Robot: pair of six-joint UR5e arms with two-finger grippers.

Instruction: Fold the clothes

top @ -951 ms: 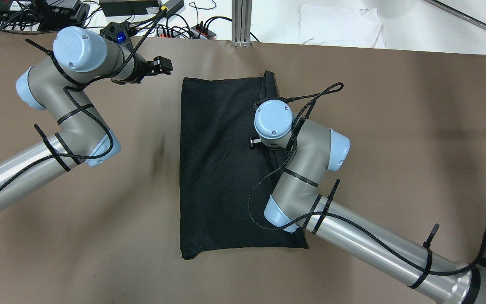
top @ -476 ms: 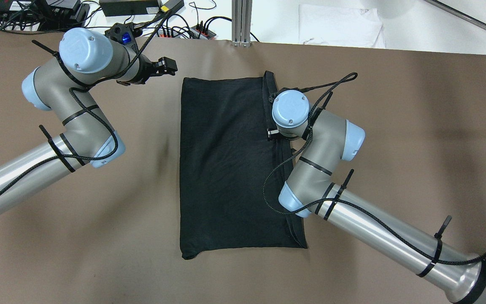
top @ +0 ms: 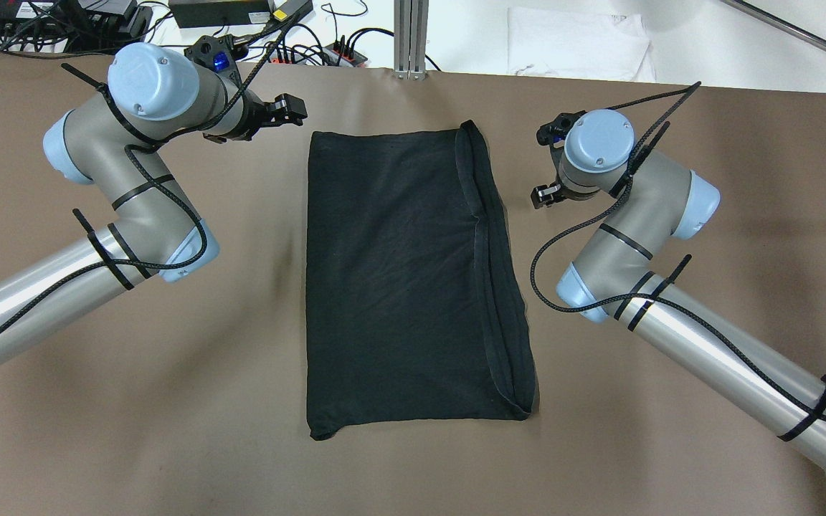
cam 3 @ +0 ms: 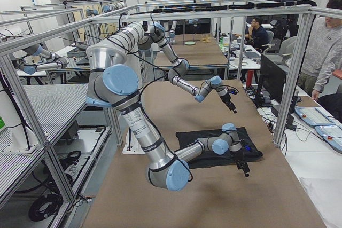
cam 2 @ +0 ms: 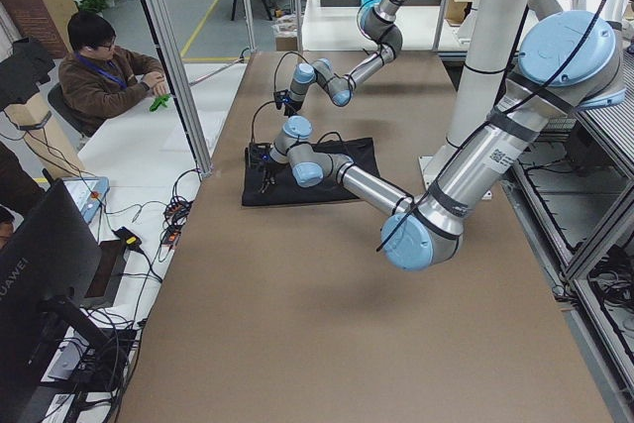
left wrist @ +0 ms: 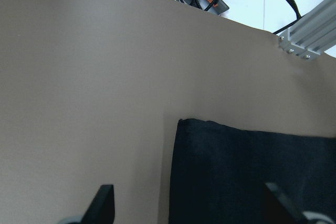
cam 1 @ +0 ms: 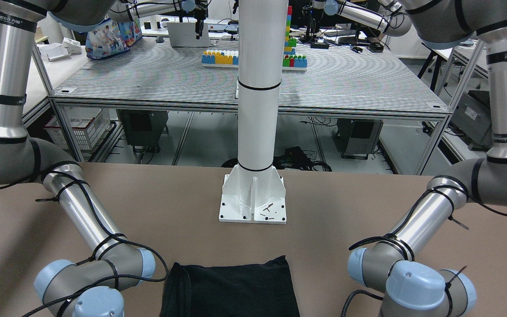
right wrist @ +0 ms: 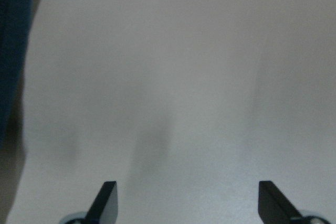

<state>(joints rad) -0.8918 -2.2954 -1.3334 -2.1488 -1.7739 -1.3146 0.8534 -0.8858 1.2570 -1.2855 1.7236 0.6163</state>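
The clothes [top: 399, 279] are one black garment lying flat as a tall rectangle mid-table, with a doubled hem band along its right side [top: 488, 236]. They also show in the front-facing view [cam 1: 231, 290]. My left gripper [top: 291, 111] hovers open just left of the garment's far-left corner; in the left wrist view that corner [left wrist: 181, 124] lies ahead of the empty gripper [left wrist: 189, 205]. My right gripper [top: 546, 197] is to the right of the garment over bare table. It is open [right wrist: 189, 198] and empty, with the cloth [right wrist: 10, 35] at the view's left edge.
The white pillar's base plate [cam 1: 252, 198] stands on the table at the robot's side. Power strips and cables [top: 298, 50], an aluminium post [top: 410, 36] and a white cloth [top: 578, 43] lie beyond the far edge. A seated person [cam 2: 104, 76] is off to the side.
My right arm swung right, off the garment's right side to bare table, uncovering the hem band. My left gripper crept slightly toward the far-left corner.
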